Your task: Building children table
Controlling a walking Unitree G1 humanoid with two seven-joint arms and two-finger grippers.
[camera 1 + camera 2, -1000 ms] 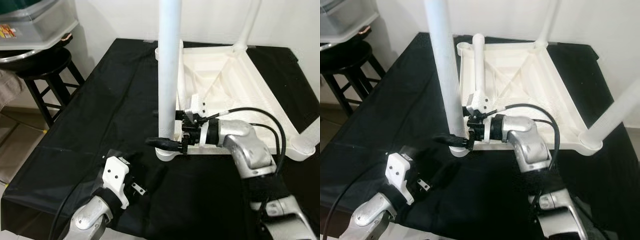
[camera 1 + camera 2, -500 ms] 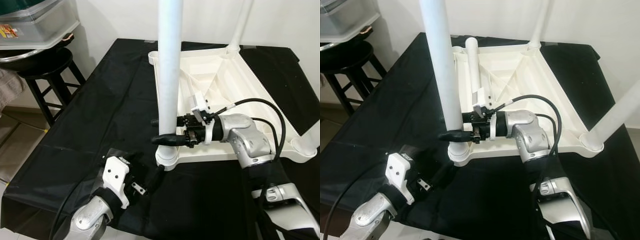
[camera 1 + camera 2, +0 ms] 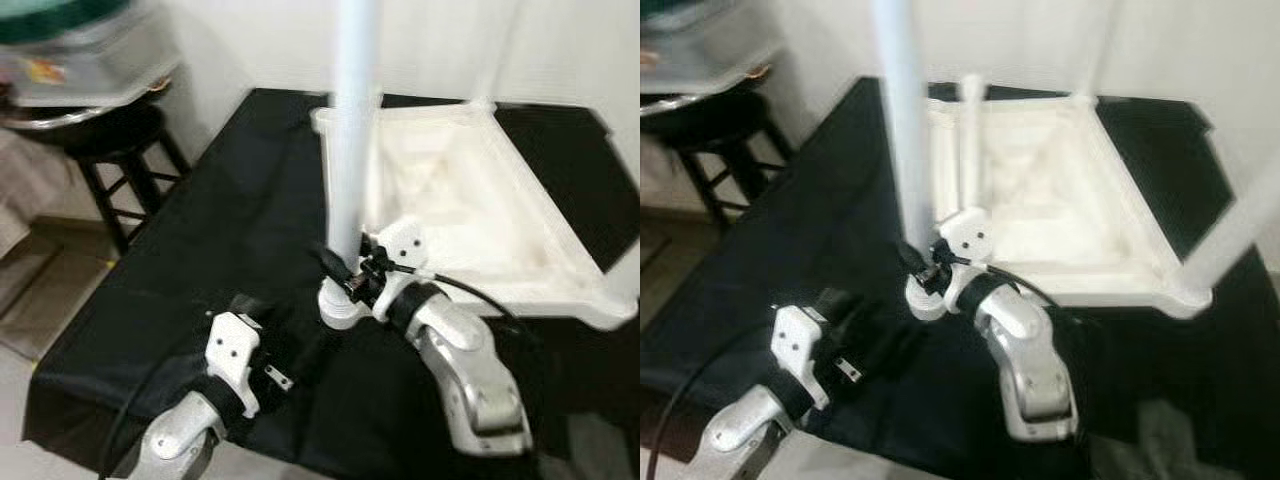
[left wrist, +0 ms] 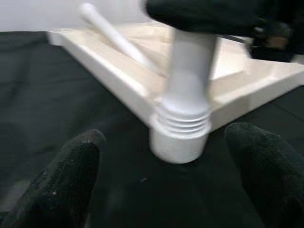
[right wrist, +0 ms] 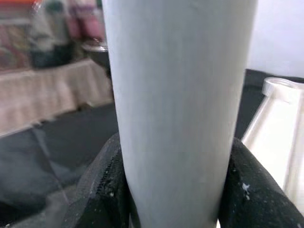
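Firmly, right hand (image 3: 345, 275) grips smooth white cylindrical leg (image 3: 353, 150).

Black-clothed surface (image 3: 200, 230), upside-down white kids' tabletop (image 3: 470, 200) on it, legs up

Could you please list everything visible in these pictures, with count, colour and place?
tabletop: one, white, upside down on the cloth.
near leg: one, white, upright in the tabletop's near left corner socket.
loose leg: one, white, lying on the tabletop along its left side.
other legs: two, white, standing at the right corners, blurred.
cloth: one, black, under the tabletop.
stool: one, black, left of the cloth.
bin: one, grey, on the stool, blurred.
left gripper: fingers open, facing the near corner socket.
right gripper: fingers clamped around the near leg, low down.
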